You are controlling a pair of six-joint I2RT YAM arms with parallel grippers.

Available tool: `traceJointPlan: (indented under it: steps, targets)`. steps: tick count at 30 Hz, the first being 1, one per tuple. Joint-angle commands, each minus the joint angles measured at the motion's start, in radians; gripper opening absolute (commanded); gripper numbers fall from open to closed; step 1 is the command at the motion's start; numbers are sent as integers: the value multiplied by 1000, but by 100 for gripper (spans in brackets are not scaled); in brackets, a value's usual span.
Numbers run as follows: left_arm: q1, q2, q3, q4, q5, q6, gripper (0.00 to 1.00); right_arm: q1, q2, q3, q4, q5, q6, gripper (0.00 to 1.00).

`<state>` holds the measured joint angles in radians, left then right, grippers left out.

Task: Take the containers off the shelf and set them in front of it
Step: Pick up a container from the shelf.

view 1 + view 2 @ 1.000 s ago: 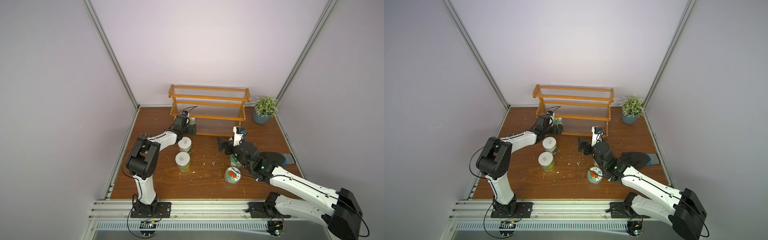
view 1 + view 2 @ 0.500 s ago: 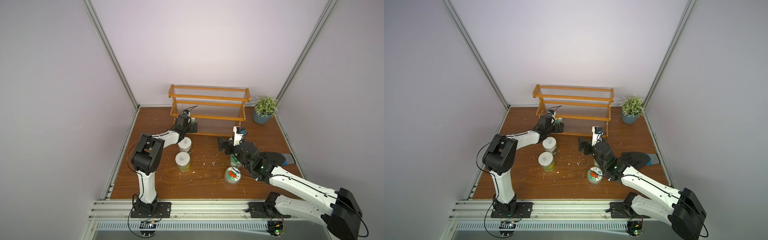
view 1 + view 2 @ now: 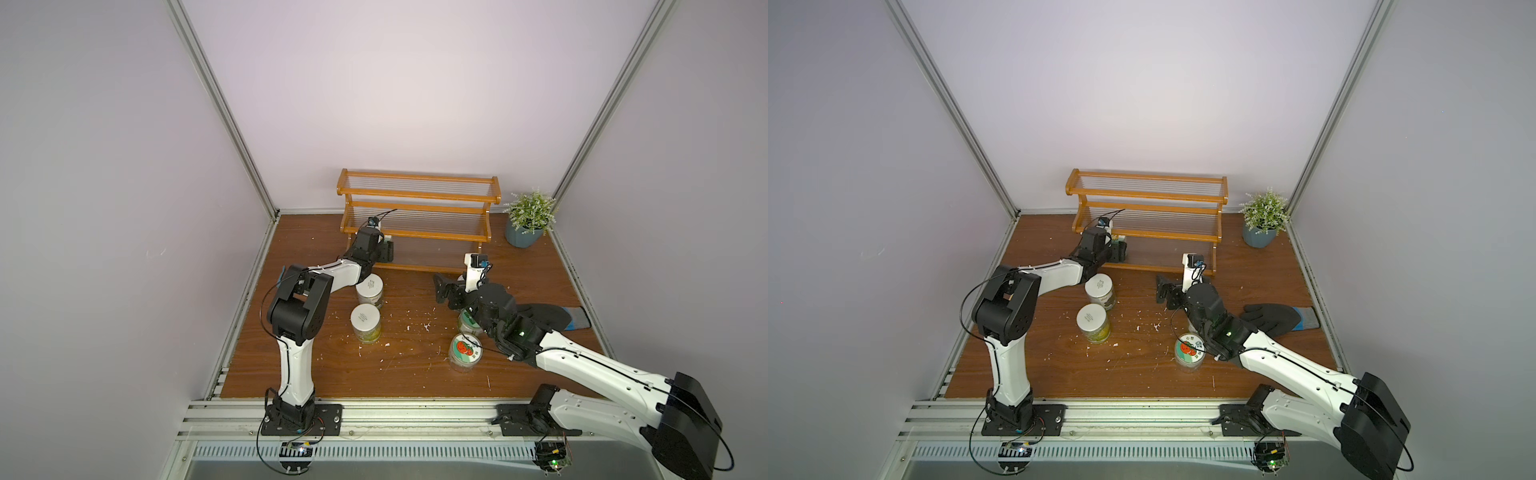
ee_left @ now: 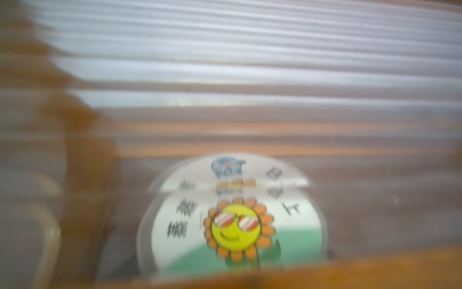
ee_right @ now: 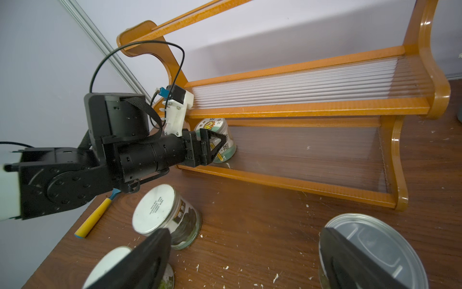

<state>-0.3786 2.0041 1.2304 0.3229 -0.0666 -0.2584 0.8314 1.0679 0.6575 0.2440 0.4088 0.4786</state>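
Starting to close on the sunflower jar (image 4: 235, 225) on the shelf (image 5: 300, 110) under an overhanging tier is the left claw (image 5: 221, 140); right claw (image 5: 243, 235) gapes.

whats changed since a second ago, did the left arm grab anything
The left tool pushed further into the bottom tier of the shelf and began to close on the sunflower-lid jar, which still stands on that tier. The right tool stayed open in the same place. The white-lidded jars and the fruit-lid jar in front of the shelf did not move.
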Motion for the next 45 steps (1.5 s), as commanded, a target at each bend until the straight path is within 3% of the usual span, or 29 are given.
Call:
traceJointPlan:
  steps: [1,8,32,45]
  targets:
    - [-8,23,21,-7,-8,-1,73,-5,-9,2,43,-12,-11,99]
    - [-8,-2,14,-2,3,9,63,-4,-19,-3,41,-7,-7,99]
    - [-23,-178,-53,-59,55,38,62,-5,-52,-2,31,-3,-1,99]
    - [-75,-287,-118,-95,103,24,62,-5,-84,-7,6,-8,8,99]
